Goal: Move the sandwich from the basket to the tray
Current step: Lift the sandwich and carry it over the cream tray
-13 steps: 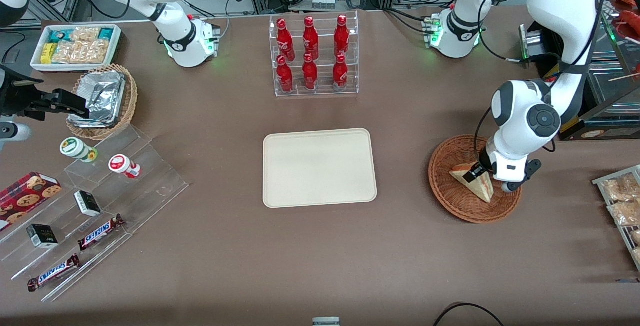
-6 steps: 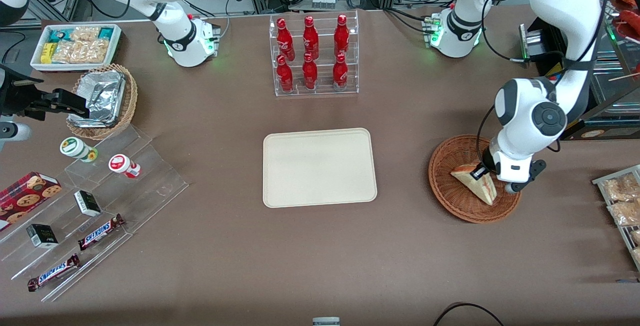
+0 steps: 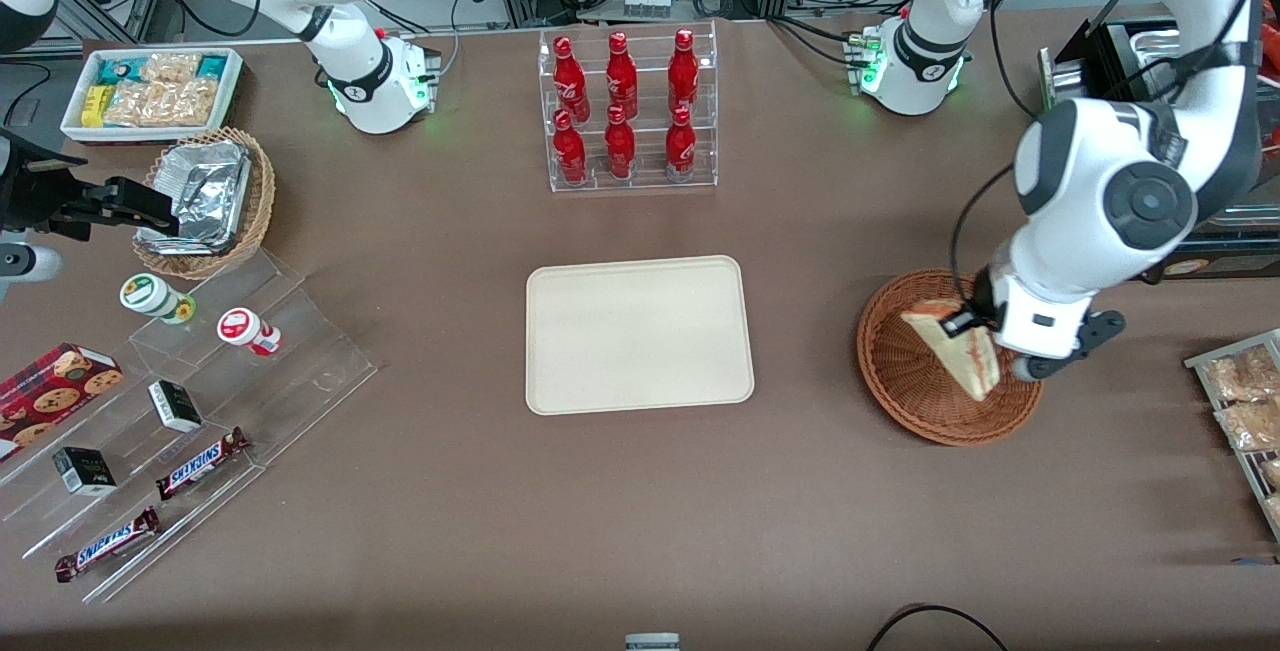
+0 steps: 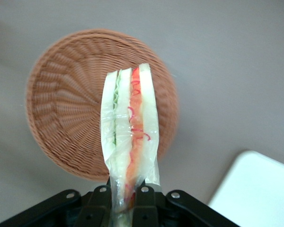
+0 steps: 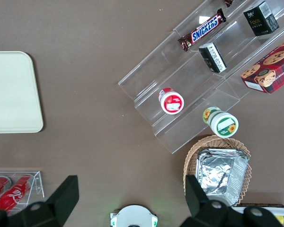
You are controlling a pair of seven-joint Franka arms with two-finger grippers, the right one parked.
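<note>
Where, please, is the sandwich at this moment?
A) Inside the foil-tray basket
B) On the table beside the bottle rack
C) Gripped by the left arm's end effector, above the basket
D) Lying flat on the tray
C: the end effector pinches the sandwich by one end, with the basket below it.

The gripper (image 4: 124, 201) is running off the wrist picture's edge, so only its finger bases are showing around the sandwich (image 4: 130, 137). The sandwich is covering part of the basket (image 4: 66, 104). The tray (image 4: 255, 189) near the basket is showing only one corner, the rest being cut off.
</note>
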